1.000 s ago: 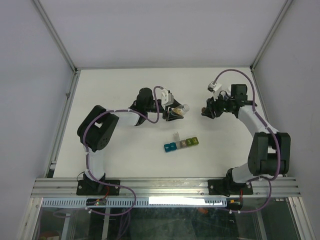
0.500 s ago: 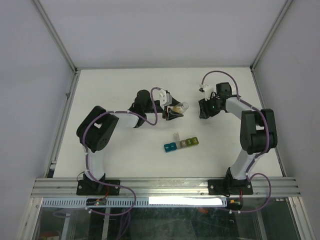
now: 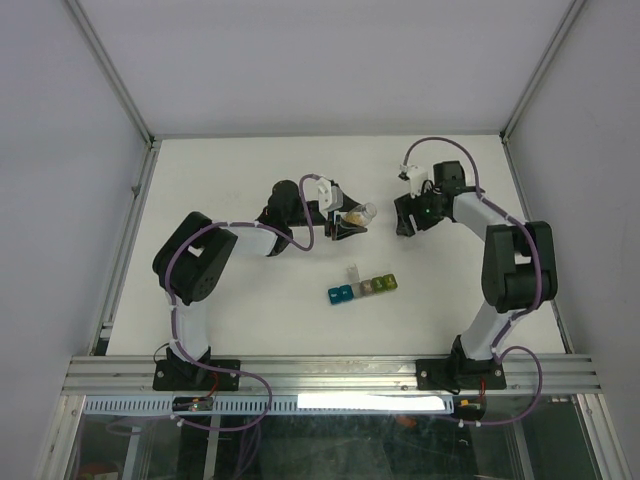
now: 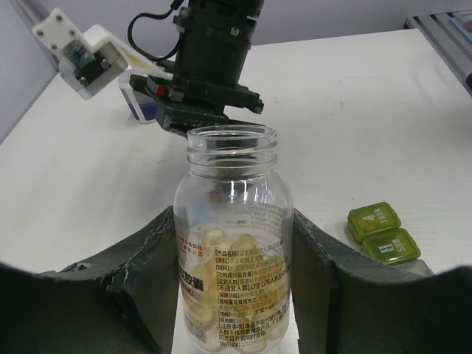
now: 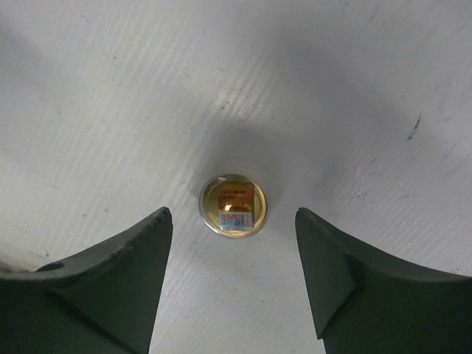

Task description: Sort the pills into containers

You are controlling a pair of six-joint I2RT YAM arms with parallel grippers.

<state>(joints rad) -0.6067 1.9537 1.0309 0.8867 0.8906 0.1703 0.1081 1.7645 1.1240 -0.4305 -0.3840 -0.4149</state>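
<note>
Translucent containers (image 3: 362, 287) lie near the middle of the worktop (image 3: 250, 320), long axis nearly parallel to the near edge, blue end leftward. The left gripper (image 3: 345, 226) clamps an uncapped bottle (image 4: 232, 184) of pills (image 4: 228, 247), its mouth toward the right edge. The right gripper (image 5: 233, 217) hangs spread above a cap (image 5: 233, 204).

Overhead view of whole table (image 3: 250, 300), left wrist level, near bottle (image 4: 234, 243), right wrist downward
</note>
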